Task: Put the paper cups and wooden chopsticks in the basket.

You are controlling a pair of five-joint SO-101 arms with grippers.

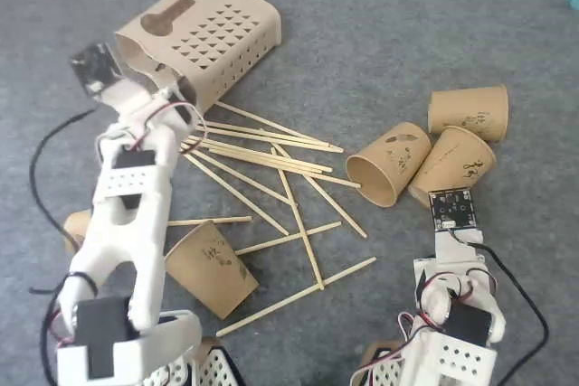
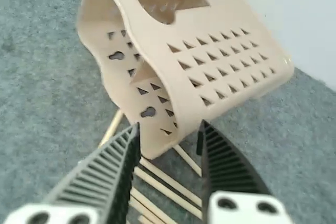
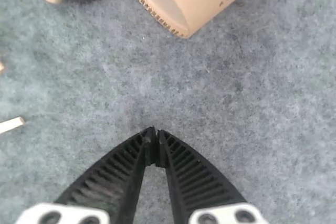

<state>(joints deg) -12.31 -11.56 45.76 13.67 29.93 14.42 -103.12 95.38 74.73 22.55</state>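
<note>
**Inspector:** Five paper cups [image 1: 393, 162] lie on the grey carpet [image 1: 407, 42], and none is in the basket [image 1: 204, 33]. Three are clustered ahead of the right arm. One [image 1: 213, 268] lies on its side close to the left arm's base. A tan rim [image 1: 77, 223] behind that arm is the fifth, partly hidden.

**Clerk:** And the wooden chopsticks [image 1: 271, 155]?

**Inspector:** All loose, fanned over the carpet between the basket and the cups. Several ends lie just beside the basket. I can see none inside it.

**Clerk:** Basket condition?

**Inspector:** Tipped on its side at the far left of the table, with its opening turned toward the left arm.

**Clerk:** End effectors?

**Inspector:** The left gripper [image 2: 168, 129] is partly open, with the basket's lower corner between its fingers. I cannot confirm contact. The right gripper [image 3: 156, 135] is pressed together and holds nothing, over bare carpet near the right-hand cups.

**Clerk:** Progress?

**Inspector:** In my judgement, nothing has been delivered. The basket probably needs righting first. After that, every cup and every stick is left to load.
</note>
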